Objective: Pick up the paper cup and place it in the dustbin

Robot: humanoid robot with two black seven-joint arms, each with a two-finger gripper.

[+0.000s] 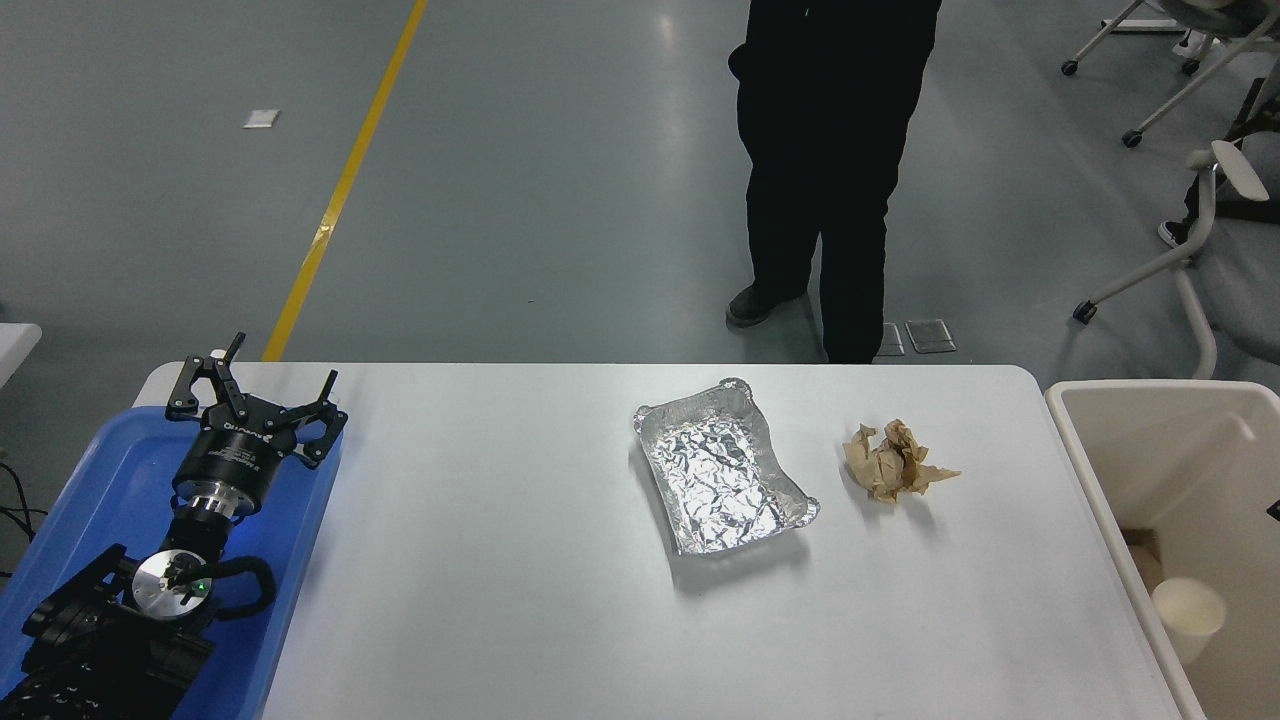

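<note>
The white paper cup is falling into the cream-white dustbin at the table's right end, close to the bin's near left wall. Nothing holds it. Of my right gripper only a dark sliver shows at the picture's right edge, above the bin and higher than the cup. My left gripper is open and empty, parked over the blue tray at the lower left.
A crinkled silver foil tray lies mid-table, with a crumpled brown paper wad to its right. A person in dark clothes stands at the far side. Office chairs stand at the upper right.
</note>
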